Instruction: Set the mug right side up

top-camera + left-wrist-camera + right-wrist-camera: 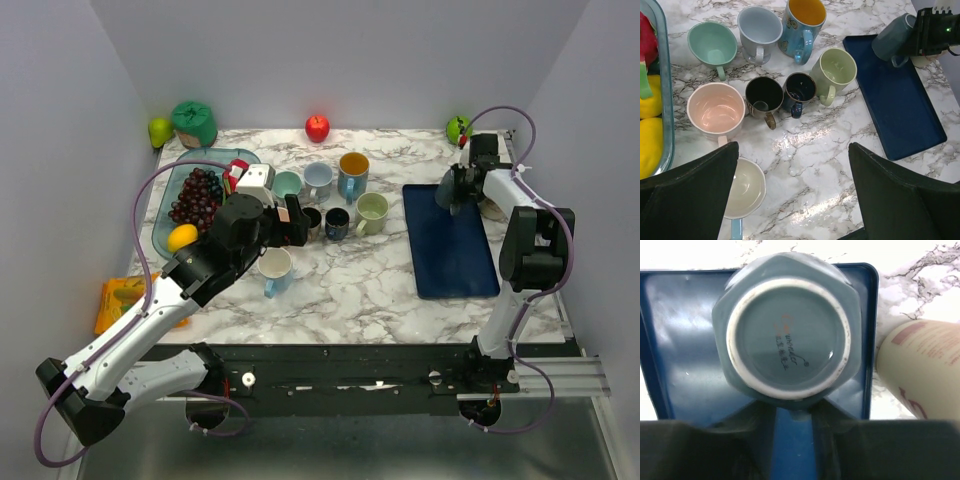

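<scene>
Our right gripper [792, 422] is clamped on the mug [790, 325], with its two dark fingers closed either side of the handle at the bottom of the right wrist view. The mug is over the upper end of the blue tray [675, 340], at the upper right of the overhead view. Its base faces the wrist camera, so it is not yet upright. Our left gripper [792, 150] hangs with its fingers wide apart above the cluster of cups [765, 95], holding nothing.

The hold looks narrow. We judge the mug could swivel or slip as the wrist rolls, and could knock the tray rim or the pale bottle [920, 365] just beside it. The right wrist view shows the printed base but hides the mouth, and the left wrist and overhead views show the mug's tilt from the side.
</scene>
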You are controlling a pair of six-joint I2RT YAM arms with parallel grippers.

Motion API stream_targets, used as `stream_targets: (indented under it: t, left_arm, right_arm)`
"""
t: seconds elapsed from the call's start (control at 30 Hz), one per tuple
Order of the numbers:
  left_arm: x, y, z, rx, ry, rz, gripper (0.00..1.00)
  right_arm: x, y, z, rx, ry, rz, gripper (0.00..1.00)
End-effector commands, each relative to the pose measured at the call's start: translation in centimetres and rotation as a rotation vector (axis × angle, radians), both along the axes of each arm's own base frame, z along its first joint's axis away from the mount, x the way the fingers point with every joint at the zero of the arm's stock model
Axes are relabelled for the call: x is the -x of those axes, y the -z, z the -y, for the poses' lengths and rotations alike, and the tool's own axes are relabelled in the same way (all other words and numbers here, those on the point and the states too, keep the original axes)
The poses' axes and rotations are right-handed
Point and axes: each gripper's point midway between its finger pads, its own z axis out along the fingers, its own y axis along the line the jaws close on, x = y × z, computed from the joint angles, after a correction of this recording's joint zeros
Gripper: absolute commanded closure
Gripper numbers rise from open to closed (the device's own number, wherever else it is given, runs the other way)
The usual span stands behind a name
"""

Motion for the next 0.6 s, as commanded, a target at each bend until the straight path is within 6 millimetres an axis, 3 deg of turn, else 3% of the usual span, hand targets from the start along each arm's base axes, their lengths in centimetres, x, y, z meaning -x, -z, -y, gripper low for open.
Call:
stream_targets:
  t: [0.0, 0.1, 0.37, 0.57]
  left_arm:
    - [0.3, -0.6, 0.0, 0.033, 0.011, 0.013, 0.01]
    - [0.3, -0.6, 0.0, 0.034, 0.01, 0.014, 0.01]
    - [0.4, -0.7, 0.2, 0.044, 0.025, 0.012, 0.01]
    - [0.5, -1.1, 0.8, 0.075, 0.048, 0.027, 0.01]
  right_arm:
    - [0.5, 1.0, 0.0, -0.008, 0.04, -0.026, 0.78]
    - [0.5, 1.0, 0.3, 0.004, 0.058, -0.024, 0.99]
    - [0.7, -0.5, 0.1, -0.027, 0.106, 0.039, 0.99]
    - [1.5, -4.2, -1.8, -0.143, 0.109, 0.143, 0.99]
